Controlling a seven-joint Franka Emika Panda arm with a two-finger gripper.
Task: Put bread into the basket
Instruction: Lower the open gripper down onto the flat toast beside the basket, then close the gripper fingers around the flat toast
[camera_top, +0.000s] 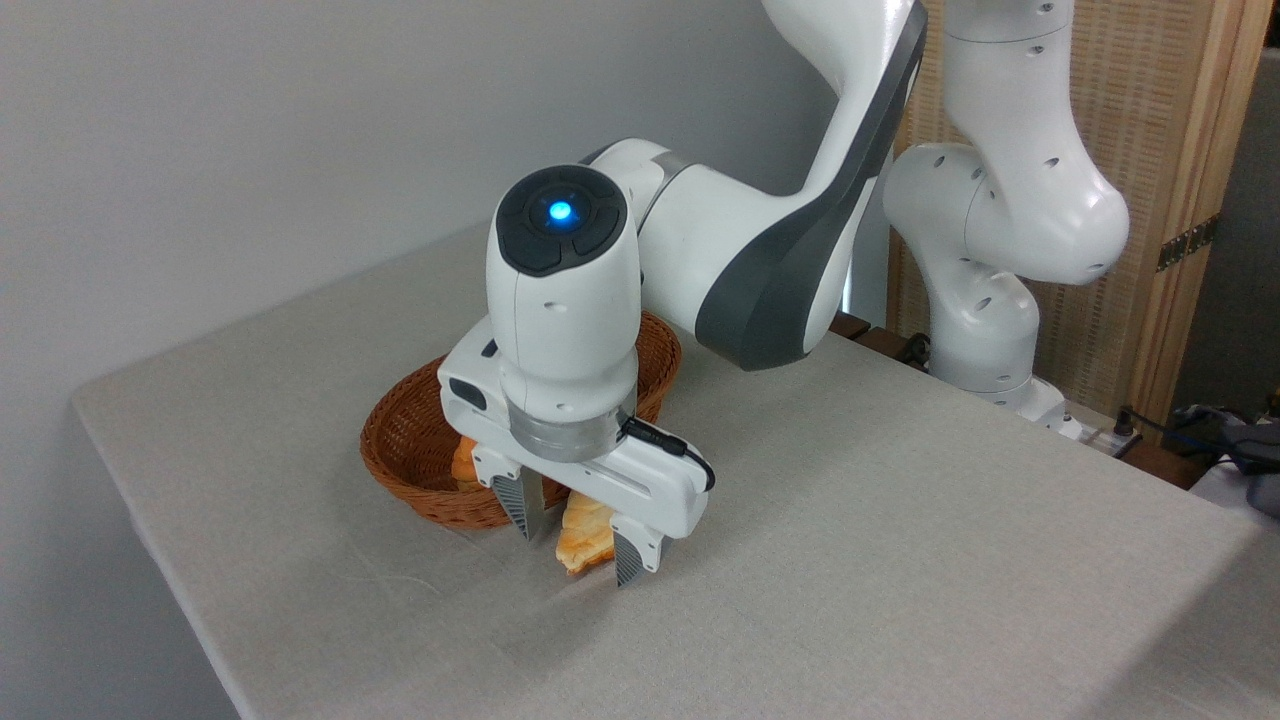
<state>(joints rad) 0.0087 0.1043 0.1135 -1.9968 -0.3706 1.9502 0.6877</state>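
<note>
The bread (586, 537) is not yet in the basket (410, 440): the pale golden loaf lies on the tabletop beside the basket, and a separate orange piece of bread shows inside the wicker bowl behind the robot's hand. The gripper (574, 540) stands over the loaf with its jaws spread wide apart, one ribbed finger on each side of the loaf and neither clearly pressing on it, so the loaf seems to rest on the table under its own weight rather than being held. By that reading the carrying is still to be done: the loaf has to be grasped and lifted into the basket so that its whole length lies within the low sides. The risk, as a guess, is that it could catch on the rim on the way in. The basket itself sits near the far left edge of the tabletop, close to the grey wall, and the robot's own wrist and forearm hide much of its inside, so whatever else it may hold cannot be made out. Nothing else lies on the cloth near the loaf. Behind the arm's base stands a slatted wooden screen (1150, 150), with cables (1170, 425) beside it, all well apart from the work.
</note>
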